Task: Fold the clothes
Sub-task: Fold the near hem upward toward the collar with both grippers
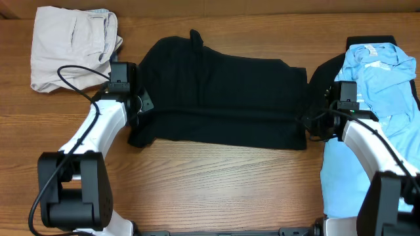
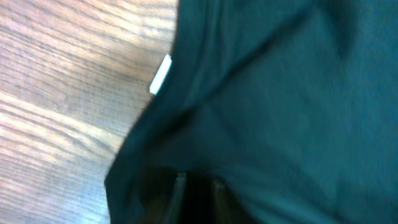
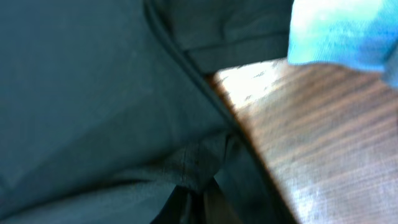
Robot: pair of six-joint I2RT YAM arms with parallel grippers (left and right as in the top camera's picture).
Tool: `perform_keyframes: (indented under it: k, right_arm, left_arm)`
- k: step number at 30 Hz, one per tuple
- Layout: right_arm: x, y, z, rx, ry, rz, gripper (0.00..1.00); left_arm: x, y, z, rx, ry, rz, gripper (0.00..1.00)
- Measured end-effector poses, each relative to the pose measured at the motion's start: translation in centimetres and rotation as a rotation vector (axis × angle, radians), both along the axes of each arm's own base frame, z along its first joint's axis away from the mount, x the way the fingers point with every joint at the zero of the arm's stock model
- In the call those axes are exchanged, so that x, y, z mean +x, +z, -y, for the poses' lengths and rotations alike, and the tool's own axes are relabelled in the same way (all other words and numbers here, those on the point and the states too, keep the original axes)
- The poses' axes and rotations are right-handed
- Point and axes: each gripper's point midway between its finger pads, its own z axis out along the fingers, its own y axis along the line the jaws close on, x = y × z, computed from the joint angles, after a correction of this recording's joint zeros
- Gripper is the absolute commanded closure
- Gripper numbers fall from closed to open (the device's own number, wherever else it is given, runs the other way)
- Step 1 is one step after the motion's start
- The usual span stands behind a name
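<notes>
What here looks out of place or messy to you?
Nothing looks spilled or torn. The black shirt lies a little askew: a small flap pokes up from its top edge, and its left side bulges out unevenly. The light-blue T-shirts on the right sit in a loose, rumpled heap.

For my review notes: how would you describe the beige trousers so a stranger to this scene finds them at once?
On the wooden table, look to the far corner on the robot's left. There lie the beige trousers, folded into a bundle. They are the only pale, sand-coloured cloth: the black garment fills the middle, and the light-blue shirts lie at the right.
</notes>
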Motion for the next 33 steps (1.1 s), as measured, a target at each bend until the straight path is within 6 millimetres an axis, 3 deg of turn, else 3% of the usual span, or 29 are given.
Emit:
perform_keyframes:
  k: [6, 10, 13, 18, 21, 24, 29, 33]
  right_arm:
    - [0.9, -0.5, 0.6, -0.032, 0.0, 0.021, 0.77]
    - [0.4, -0.4, 0.7, -0.051, 0.031, -0.008, 0.68]
    - [0.7, 1.2, 0.8, -0.065, 0.061, -0.021, 0.58]
    - [3.6, 7.1, 1.0, -0.092, 0.126, 0.048, 0.36]
    - [5.6, 11.1, 0.8, -0.107, 0.176, 0.135, 0.32]
    - [6.6, 13.3, 0.7, -0.115, 0.205, 0.194, 0.3]
    - [6.5, 13.4, 0.4, -0.109, 0.226, 0.194, 0.27]
    - [6.5, 13.4, 0.4, -0.118, 0.246, 0.196, 0.24]
  left_arm:
    - [1.3, 0.2, -0.4, 0.032, -0.01, 0.05, 0.25]
    - [1.2, 0.5, -0.5, 0.078, -0.087, 0.028, 0.02]
    - [1.2, 2.0, -0.6, 0.111, -0.153, -0.008, 0.0]
    - [3.7, 8.6, -0.2, 0.138, -0.239, 0.046, 0.0]
    - [6.0, 12.8, 1.0, 0.128, -0.325, 0.156, 0.0]
    - [7.4, 15.2, 2.0, 0.121, -0.4, 0.245, 0.0]
    - [7.4, 13.6, 3.7, 0.115, -0.499, 0.21, 0.0]
    - [7.9, 8.8, 6.3, 0.106, -0.594, 0.123, 0.0]
